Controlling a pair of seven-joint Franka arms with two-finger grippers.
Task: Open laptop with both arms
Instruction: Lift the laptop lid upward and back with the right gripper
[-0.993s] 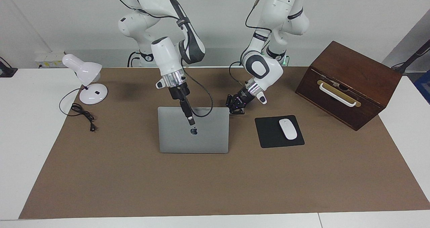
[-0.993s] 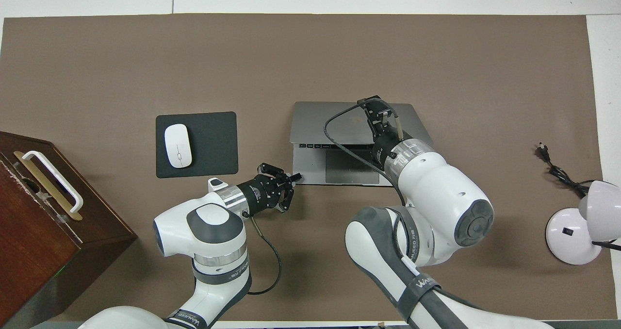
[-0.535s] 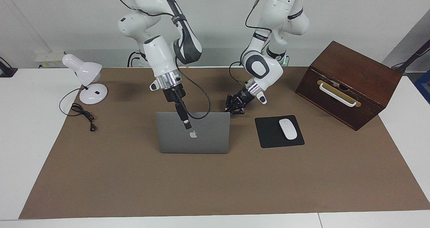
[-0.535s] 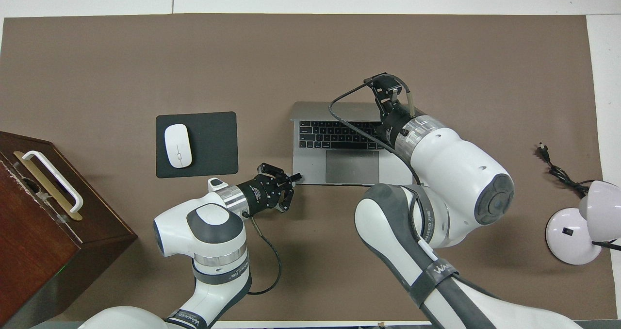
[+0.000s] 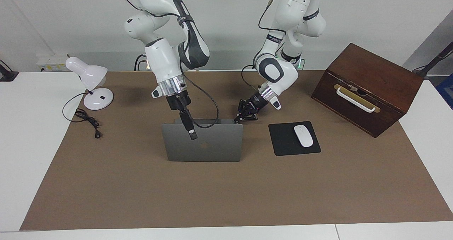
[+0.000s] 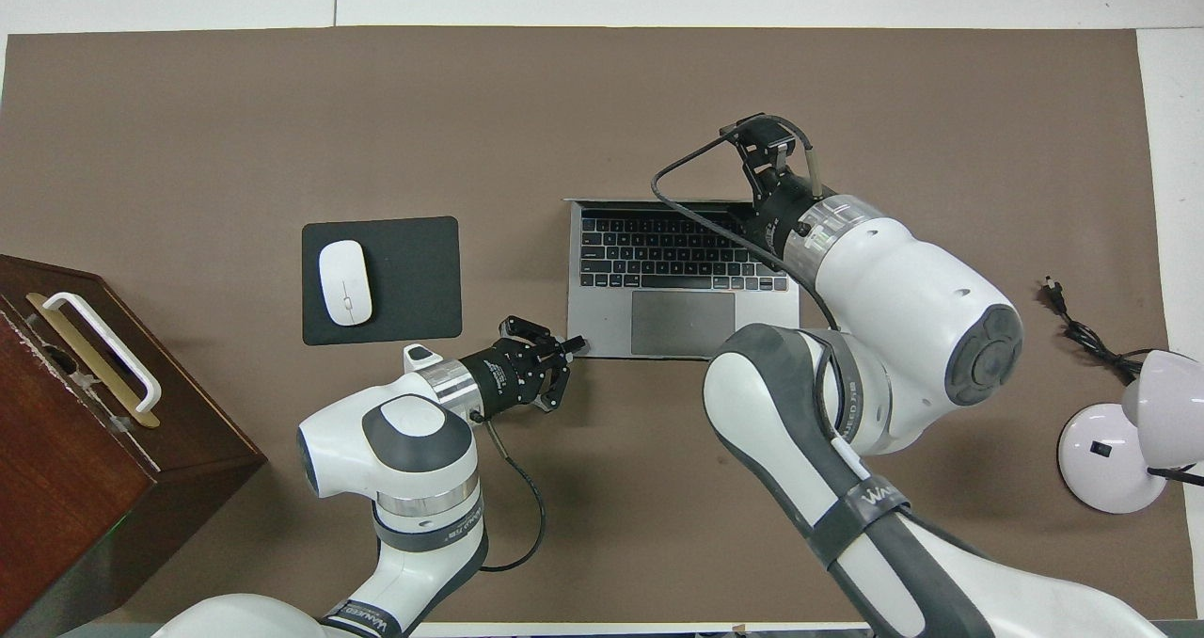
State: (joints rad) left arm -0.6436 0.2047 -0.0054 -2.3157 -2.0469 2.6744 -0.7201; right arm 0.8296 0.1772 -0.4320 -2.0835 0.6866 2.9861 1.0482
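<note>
Laptop (image 5: 203, 146) stands open on the brown mat (image 5: 226, 197) between our two grippers, its lid raised near upright so that the facing view shows only the grey back of the screen, while the overhead view shows the dark keyboard (image 6: 673, 252) and the grey trackpad (image 6: 682, 323) on the base. Our left gripper (image 6: 576, 343) lies low at the base's corner nearest the robots, toward the left arm's end of the table; its fingertips are pressed together and touch that corner, the outer links splayed to either side. The left arm (image 5: 279, 73) comes down steeply from its base and bends at the wrist so that the gripper points sideways at the laptop. Our right gripper (image 5: 193, 135) hangs over the lid's top edge, its long black finger sloping down across the back of the screen; whether it touches the lid we cannot tell, and we cannot tell if its fingers are apart or together. The right arm (image 5: 170, 63) folds at the elbow above the table and reaches forward and down, a black cable (image 5: 207, 109) looping from its wrist over the lid. Beside the left gripper lies a black mouse pad (image 5: 283, 142) with a white mouse (image 5: 303, 135) on it, then a tilted wooden box (image 5: 368, 87). Well apart from the right gripper stands a white desk lamp (image 5: 90, 82).
</note>
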